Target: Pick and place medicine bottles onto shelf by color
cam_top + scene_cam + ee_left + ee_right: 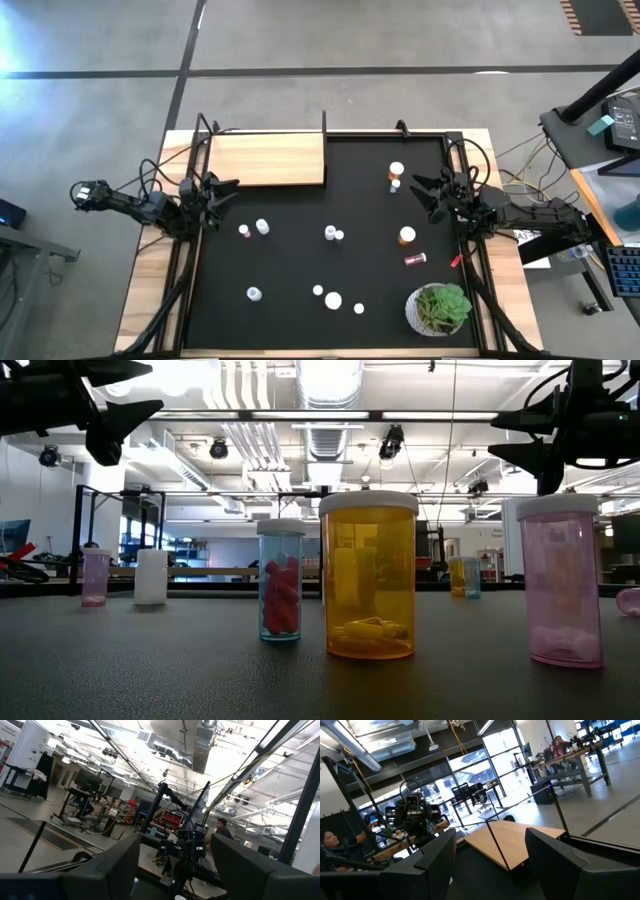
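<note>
Several small medicine bottles stand scattered on the black mat (pixel 300 260): an orange one (pixel 397 171) at the far right, another orange one (pixel 407 236), a dark red one (pixel 415 259) lying on its side, and white ones (pixel 262 227) (pixel 333 299). The light-wood shelf (pixel 265 158) sits at the mat's far left corner. My left gripper (pixel 228 190) hovers open at the mat's left edge, beside the shelf. My right gripper (pixel 420 190) hovers open at the right edge, near the far orange bottle. Neither has anything between its fingers (pixel 120 870) (pixel 555 865).
A green plant in a white pot (pixel 440 308) stands at the mat's near right corner. In the low view an orange bottle (pixel 368 575), a blue one with red pills (pixel 280 580) and a pink one (pixel 563 580) stand close. People sit at desks beyond the table.
</note>
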